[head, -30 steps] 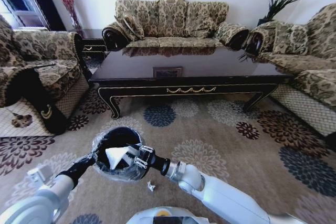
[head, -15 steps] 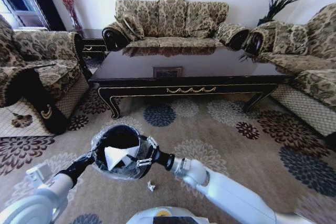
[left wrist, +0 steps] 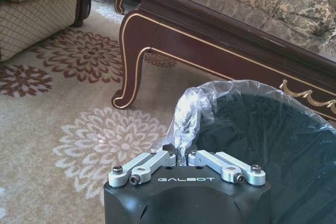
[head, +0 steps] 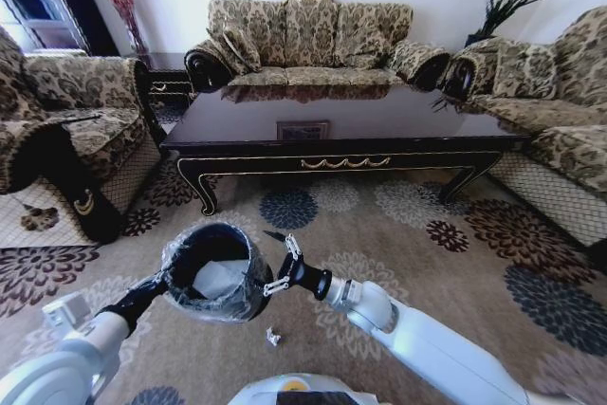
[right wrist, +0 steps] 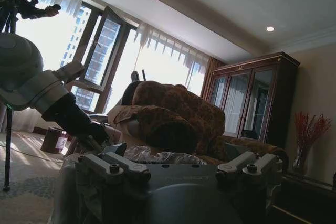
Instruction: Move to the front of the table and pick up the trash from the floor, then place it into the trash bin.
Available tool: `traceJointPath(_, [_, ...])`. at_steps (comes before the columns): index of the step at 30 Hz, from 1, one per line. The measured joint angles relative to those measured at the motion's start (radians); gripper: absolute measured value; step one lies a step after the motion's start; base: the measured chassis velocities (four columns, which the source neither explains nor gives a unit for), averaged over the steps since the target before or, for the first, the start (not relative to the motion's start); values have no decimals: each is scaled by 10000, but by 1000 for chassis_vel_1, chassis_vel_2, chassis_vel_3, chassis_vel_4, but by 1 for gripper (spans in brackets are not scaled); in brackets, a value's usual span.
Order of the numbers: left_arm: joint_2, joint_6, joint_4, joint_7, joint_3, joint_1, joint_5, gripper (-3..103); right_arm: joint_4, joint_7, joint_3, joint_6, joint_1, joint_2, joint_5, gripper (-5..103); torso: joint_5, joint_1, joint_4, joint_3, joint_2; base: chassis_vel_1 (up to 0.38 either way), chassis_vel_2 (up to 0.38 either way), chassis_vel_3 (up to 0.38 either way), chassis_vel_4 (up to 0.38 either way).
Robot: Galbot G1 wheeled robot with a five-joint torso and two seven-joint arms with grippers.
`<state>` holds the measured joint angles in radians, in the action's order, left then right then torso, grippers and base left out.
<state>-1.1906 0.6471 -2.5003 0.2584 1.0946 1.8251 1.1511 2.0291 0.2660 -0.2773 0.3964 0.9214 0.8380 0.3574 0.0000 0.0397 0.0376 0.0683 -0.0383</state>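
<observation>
The black trash bin [head: 204, 277], lined with a clear bag, hangs tilted above the carpet, and my left gripper [head: 158, 285] is shut on its rim. In the left wrist view, that gripper [left wrist: 181, 157] pinches the bag's folded edge on the bin [left wrist: 262, 140]. A white napkin [head: 219, 278] lies inside the bin. My right gripper [head: 281, 266] is open and holds nothing, just outside the bin's right side. In the right wrist view its fingers [right wrist: 113, 169] spread before the bagged rim [right wrist: 160, 157]. A small crumpled wrapper [head: 273, 337] lies on the floor below. The table [head: 341, 130] stands ahead.
Patterned sofas [head: 308, 40] surround the table on three sides, and an armchair [head: 66, 139] sits close on the left. Flowered carpet [head: 446, 263] stretches open to the right. The table's curved leg [left wrist: 128, 66] is near the bin.
My right gripper has let go of the white napkin and drawn back to the right, out of the bin. The napkin now rests inside. The bin sits slightly more tilted.
</observation>
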Motion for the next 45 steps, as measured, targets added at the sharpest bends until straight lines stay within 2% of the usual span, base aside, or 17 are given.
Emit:
traceJointPath(4, [4,-72,0,26,206,10,36,5,61,-285,372,-66,413,-86,153,100,-1,0,-1,0,0,0,0,0,0])
traceJointPath(7, [132,-156,1,351,506,30,154,5,-193,-1158,778,-417,1066,-106,841,100,0,0,1,0,0,0,0,0,0])
traceJointPath(9, [167,-157,1,390,585,31,187,5,-276,-1397,824,-529,1190,-100,992,100,-1,0,1,0,0,0,0,0,0])
traceJointPath(11, [269,-158,2,562,832,10,502,5,-521,-2349,951,-1020,1546,-30,1223,100,1,0,0,0,0,0,0,0,0])
traceJointPath(14, [294,-158,2,610,927,-13,617,5,-638,-2913,1009,-1390,1710,8,1232,100,0,0,-1,0,0,0,0,0,0])
traceJointPath(17, [279,-158,1,646,1044,-43,669,5,-953,-3879,967,-2278,2090,104,1277,100,0,0,2,0,0,0,0,0,0])
traceJointPath(20, [244,-158,2,661,1123,-43,681,5,-1146,-4164,726,-2674,2256,158,1322,100,0,0,2,0,0,0,0,0,0])
traceJointPath(26, [102,-145,4,679,1271,68,706,5,-2105,-5350,-1088,-4522,2305,644,1451,100,-1,0,0,-1,1,0,0,0,0])
traceJointPath(33, [-43,-93,4,678,1261,122,611,5,-3092,-5533,-2557,-4919,1832,1004,1568,100,-2,0,0,0,3,0,0,0,0])
traceJointPath(38, [-119,-70,6,678,1238,151,544,5,-3519,-5550,-3120,-4993,1445,1180,1477,100,-20,-1,-3,-5,-4,0,0,0,0])
traceJointPath(45, [-176,-45,6,664,1136,50,513,5,-3771,-5230,-3605,-5008,888,1122,1489,100,6,0,-2,0,0,0,0,0,0])
